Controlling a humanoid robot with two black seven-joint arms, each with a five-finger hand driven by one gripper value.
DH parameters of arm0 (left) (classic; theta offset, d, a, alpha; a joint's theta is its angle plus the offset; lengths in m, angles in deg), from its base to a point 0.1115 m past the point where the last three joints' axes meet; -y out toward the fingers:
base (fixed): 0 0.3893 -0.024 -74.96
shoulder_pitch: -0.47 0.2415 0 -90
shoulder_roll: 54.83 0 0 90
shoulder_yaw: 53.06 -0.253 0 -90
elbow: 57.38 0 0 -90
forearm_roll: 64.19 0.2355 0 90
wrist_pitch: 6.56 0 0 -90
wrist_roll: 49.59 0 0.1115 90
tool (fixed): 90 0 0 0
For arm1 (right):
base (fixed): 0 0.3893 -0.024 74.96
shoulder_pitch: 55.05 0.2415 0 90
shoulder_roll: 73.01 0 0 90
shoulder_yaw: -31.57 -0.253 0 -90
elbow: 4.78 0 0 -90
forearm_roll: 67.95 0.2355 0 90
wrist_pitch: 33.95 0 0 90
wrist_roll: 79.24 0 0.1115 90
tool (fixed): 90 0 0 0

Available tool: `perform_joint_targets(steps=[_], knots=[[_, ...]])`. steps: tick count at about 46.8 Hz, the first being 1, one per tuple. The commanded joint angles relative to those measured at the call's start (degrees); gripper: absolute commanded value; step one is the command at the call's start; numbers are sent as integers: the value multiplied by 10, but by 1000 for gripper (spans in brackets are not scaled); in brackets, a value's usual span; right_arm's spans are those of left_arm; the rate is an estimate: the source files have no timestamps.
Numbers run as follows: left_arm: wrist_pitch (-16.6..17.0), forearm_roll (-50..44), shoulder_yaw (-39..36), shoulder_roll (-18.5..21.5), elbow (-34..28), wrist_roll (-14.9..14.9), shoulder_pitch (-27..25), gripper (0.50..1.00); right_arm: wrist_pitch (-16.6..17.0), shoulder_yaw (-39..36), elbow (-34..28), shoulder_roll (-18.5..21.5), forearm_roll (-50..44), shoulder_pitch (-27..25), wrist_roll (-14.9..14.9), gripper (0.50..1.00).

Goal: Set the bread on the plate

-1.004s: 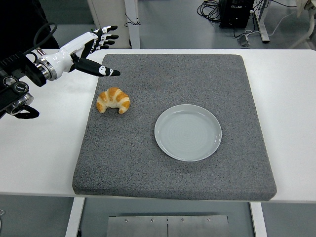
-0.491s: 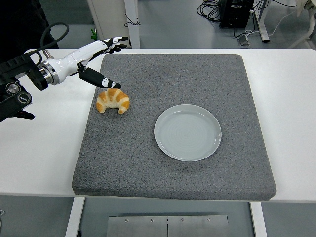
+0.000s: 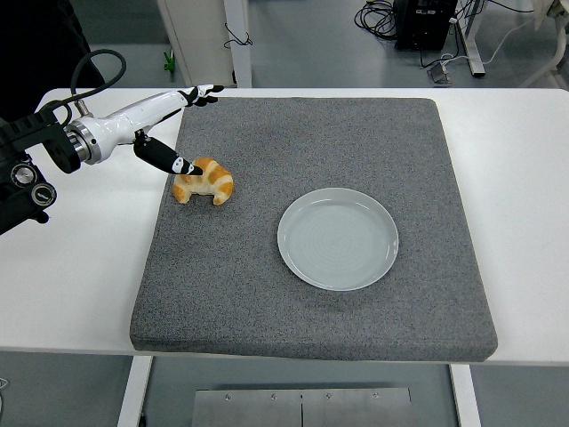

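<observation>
Here, a golden-brown, crescent-shaped croissant with darker baked stripes [image 3: 204, 181] lies on the left part of a thick, dark grey, rough-textured square mat [image 3: 267, 294], which covers most of the white table [image 3: 71, 285]. A round, pale grey-blue ceramic plate [image 3: 338, 238] with nothing on it sits on the same mat, to the right of the bread and slightly nearer the table's front edge; the two are well apart. The robot's left hand [image 3: 164, 124], white across the back with black fingers [image 3: 203, 92], reaches in from the picture's left edge and hangs over the mat's left border. Its fingers are stretched out, pointing to the right across the mat's far left corner, while the black thumb [image 3: 164, 157] angles down so that its tip comes over the croissant, hiding part of it from view; whether it truly touches is hard to tell. The hand is unclenched and grips nothing. Black cable loops above the arm's dark wrist joint near the left edge. The right arm does not show.
</observation>
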Motion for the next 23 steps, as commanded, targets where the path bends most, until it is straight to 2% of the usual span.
perform_joint_targets(steps=[1,6,13,23], knots=[[12,28,-2,0,1,3,2,965,0,0,0,0,0,0,0,1000],[40,62,-5,-1,2,3,7,965,0,0,0,0,0,0,0,1000],[63,77,-32,-4,5,10,5,965,0,0,0,0,0,0,0,1000],[75,77,-63,-18,31,18,2,963,0,0,1,0,0,0,0,1000]])
